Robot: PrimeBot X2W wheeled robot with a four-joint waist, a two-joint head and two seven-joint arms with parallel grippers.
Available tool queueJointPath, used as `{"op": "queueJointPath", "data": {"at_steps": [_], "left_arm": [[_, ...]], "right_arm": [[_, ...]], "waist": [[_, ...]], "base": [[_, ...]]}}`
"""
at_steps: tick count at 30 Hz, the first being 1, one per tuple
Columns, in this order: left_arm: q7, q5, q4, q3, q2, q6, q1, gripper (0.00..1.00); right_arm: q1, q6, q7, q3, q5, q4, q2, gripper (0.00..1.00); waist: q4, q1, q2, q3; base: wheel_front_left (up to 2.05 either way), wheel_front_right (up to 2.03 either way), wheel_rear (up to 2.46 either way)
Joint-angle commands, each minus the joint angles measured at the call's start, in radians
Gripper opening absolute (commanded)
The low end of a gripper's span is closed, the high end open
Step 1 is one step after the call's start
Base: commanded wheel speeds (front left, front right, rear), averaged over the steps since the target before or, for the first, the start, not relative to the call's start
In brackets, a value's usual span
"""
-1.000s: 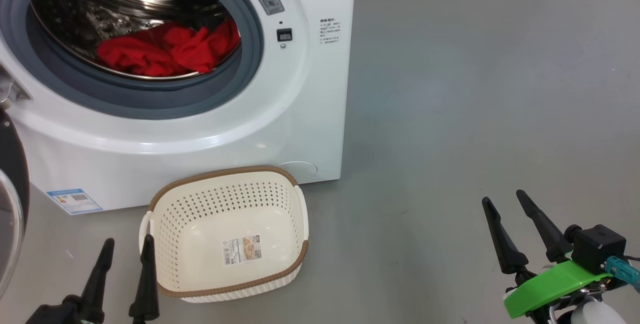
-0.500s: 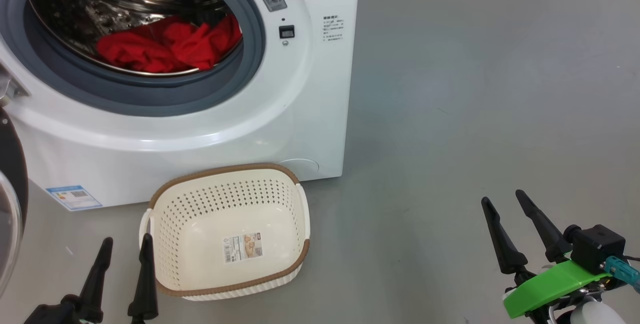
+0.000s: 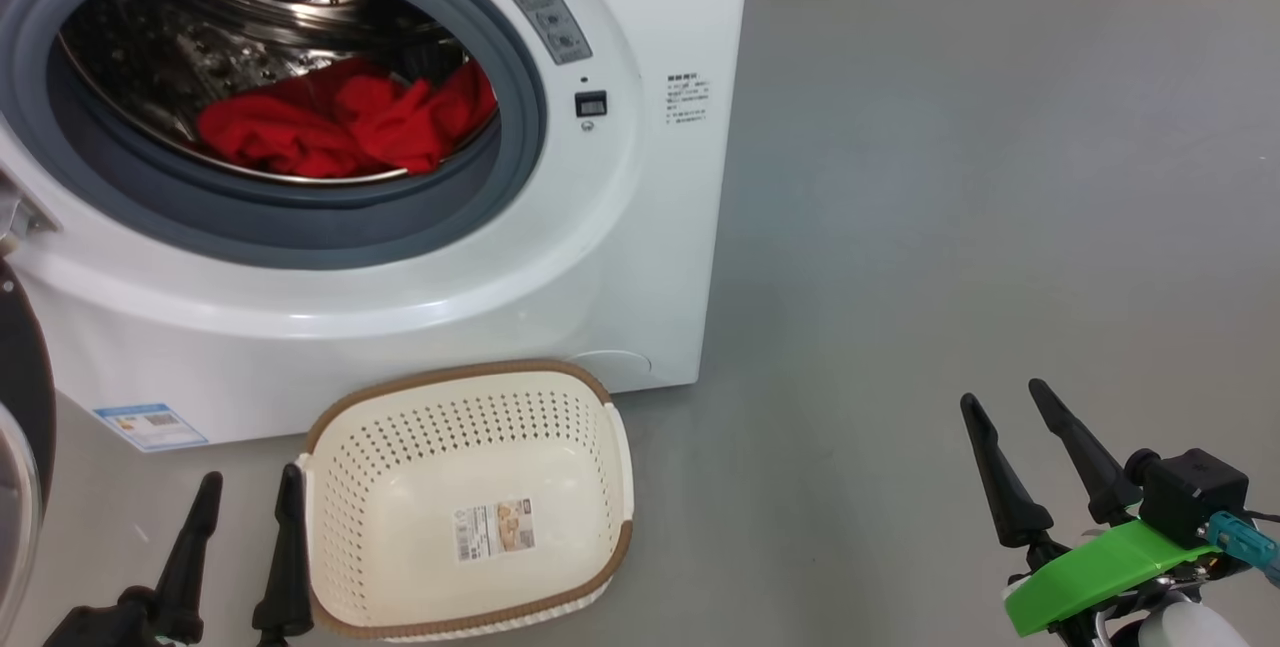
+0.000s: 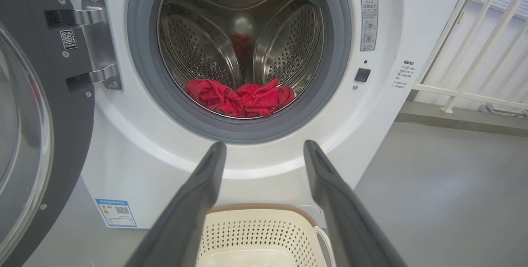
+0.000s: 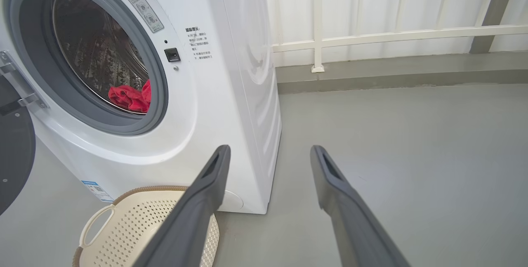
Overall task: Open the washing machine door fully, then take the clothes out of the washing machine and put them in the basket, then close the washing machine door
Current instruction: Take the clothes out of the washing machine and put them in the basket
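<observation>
The clothes [image 3: 345, 122], a crumpled heap of bright red soft fabric, lie at the 6 o'clock bottom of the perforated steel drum [image 3: 250, 7]. The drum sits inside the washing machine [image 3: 420, 317], a glossy white box whose round mouth is lined by a thick grey rubber ring [image 3: 300, 242]. In the head view that mouth sits toward 10 o'clock. The washing machine door [image 4: 37, 126], round and black-rimmed with a bulging clear window, stands swung open at 9 o'clock of the mouth on a bright metal hinge [image 4: 97, 40]. At 6 o'clock below the mouth the basket [image 3: 380, 467] stands on the floor just in front of the machine. It is a rounded rectangle of cream plastic with rows of small holes in its sides, a brown woven-look rim and a paper label [image 3: 497, 529] on its bottom. The left gripper [image 3: 252, 475] hovers at 9 o'clock of the basket, one dark tapered finger just beside the rim, its fingers spread and holding nothing. The right gripper [image 3: 1002, 393] is well apart at 3 o'clock, likewise spread wide and holding nothing, with a green plastic mount [image 3: 1100, 567] behind it. The floor [image 3: 950, 177] is smooth, matt grey and faintly scuffed. In the right wrist view a white railing [image 5: 371, 34] runs along a pale panelled wall toward 1 o'clock.
</observation>
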Motion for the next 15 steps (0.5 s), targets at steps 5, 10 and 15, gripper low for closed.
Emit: {"op": "queueJointPath", "data": {"at_steps": [5, 10, 15], "left_arm": [[-0.008, 0.004, -0.024, 0.036, 0.014, -0.006, -0.026, 1.0], [-0.008, 0.003, -0.02, 0.037, 0.014, -0.006, -0.028, 1.0], [-0.008, 0.003, -0.015, 0.038, 0.013, -0.006, -0.031, 1.0]], "right_arm": [[-0.019, 0.006, -0.01, 0.021, -0.001, -0.025, -0.012, 1.0], [-0.019, 0.006, -0.01, 0.025, -0.002, -0.025, -0.012, 1.0], [-0.021, 0.006, -0.01, 0.028, -0.001, -0.022, -0.012, 1.0]], "waist": [[0.003, 0.0, 0.0, -0.001], [0.004, 0.0, 0.0, -0.002], [0.002, 0.0, 0.0, -0.002]], "base": [[0.65, -0.65, 0.0], [0.65, -0.65, 0.0], [0.64, -0.64, 0.0]]}}
